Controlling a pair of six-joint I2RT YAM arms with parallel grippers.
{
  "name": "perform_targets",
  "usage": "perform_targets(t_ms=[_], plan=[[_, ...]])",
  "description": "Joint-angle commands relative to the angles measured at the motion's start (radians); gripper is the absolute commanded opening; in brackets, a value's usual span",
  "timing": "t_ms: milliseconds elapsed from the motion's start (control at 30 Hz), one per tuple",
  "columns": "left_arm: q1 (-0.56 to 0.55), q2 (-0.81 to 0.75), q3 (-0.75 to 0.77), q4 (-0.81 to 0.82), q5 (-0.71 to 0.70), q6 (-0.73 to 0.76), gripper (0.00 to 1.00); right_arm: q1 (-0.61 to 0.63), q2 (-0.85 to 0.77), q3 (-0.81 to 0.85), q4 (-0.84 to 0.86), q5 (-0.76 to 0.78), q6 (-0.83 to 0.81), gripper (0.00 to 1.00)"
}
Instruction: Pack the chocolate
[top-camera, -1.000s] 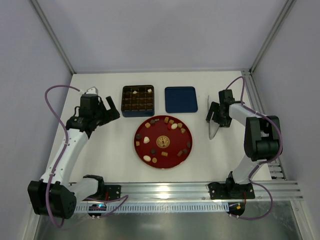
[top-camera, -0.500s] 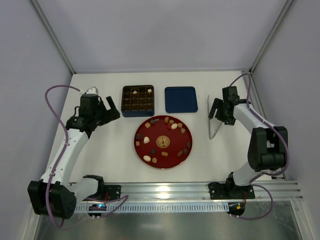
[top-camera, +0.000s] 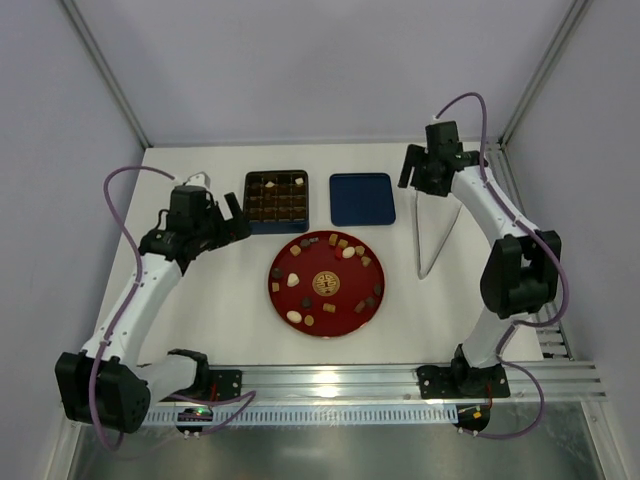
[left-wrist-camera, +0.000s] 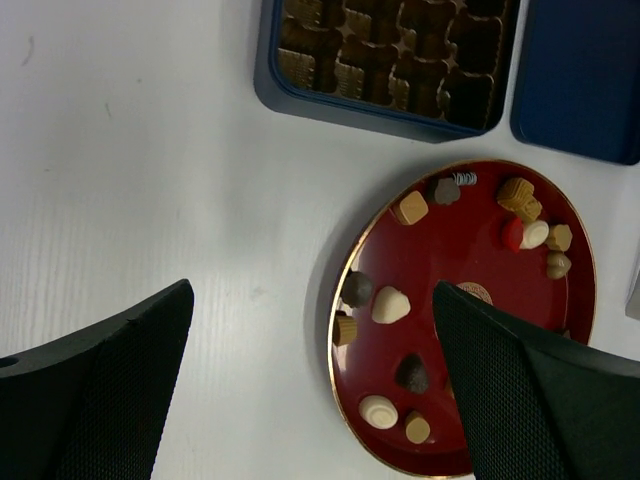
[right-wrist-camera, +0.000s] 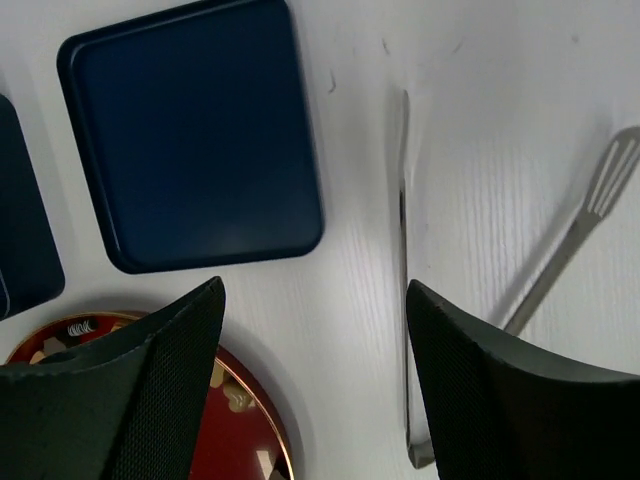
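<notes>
The chocolate (top-camera: 348, 252) lies as several small brown, tan and cream pieces scattered on the red plate (top-camera: 345, 275) at the table's middle. In the left wrist view a cream piece (left-wrist-camera: 390, 305) sits near the plate's (left-wrist-camera: 470, 250) left rim. My left gripper (top-camera: 232, 218) hovers left of the plate and tin, open and holding nothing (left-wrist-camera: 312, 300). My right gripper (top-camera: 412, 172) hangs at the back right, over the table between the lid and the tongs; it is open and empty (right-wrist-camera: 314, 290).
The dark blue grid tin (top-camera: 277, 229) stands behind the plate, a few cells filled (left-wrist-camera: 340, 108). Its flat blue lid (top-camera: 361, 198) lies to the right (right-wrist-camera: 195, 130). Metal tongs (top-camera: 430, 240) lie splayed right of the lid (right-wrist-camera: 402, 300).
My right arm has swung from beside the tongs toward the back, ending up by the lid's right edge. The left gripper has shifted slightly right toward the tin.
</notes>
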Motion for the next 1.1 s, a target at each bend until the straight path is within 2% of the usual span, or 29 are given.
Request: perform_targets(t_ms=[0, 67, 200, 367, 467, 700, 1067], plan=[[-0.059, 0.035, 0.078, 0.036, 0.032, 0.009, 1.00, 0.021, 0.129, 0.133, -0.038, -0.030, -0.027, 0.74], [-0.122, 0.067, 0.118, 0.036, 0.010, 0.005, 1.00, 0.022, 0.175, 0.217, -0.057, -0.043, -0.033, 0.72], [-0.263, 0.250, 0.316, 0.027, -0.037, 0.012, 0.99, 0.022, 0.238, 0.289, -0.062, -0.054, -0.030, 0.71], [-0.338, 0.510, 0.605, -0.002, -0.057, 0.023, 0.88, 0.022, 0.278, 0.334, -0.057, -0.111, -0.029, 0.70], [-0.367, 0.644, 0.727, -0.038, -0.066, 0.031, 0.84, 0.025, 0.328, 0.362, -0.072, -0.117, -0.030, 0.65], [-0.384, 0.744, 0.810, -0.039, -0.051, 0.017, 0.84, 0.050, 0.433, 0.388, -0.065, -0.096, -0.039, 0.51], [-0.392, 0.862, 0.858, -0.019, 0.013, 0.035, 0.84, 0.058, 0.545, 0.444, -0.080, -0.008, -0.059, 0.42]])
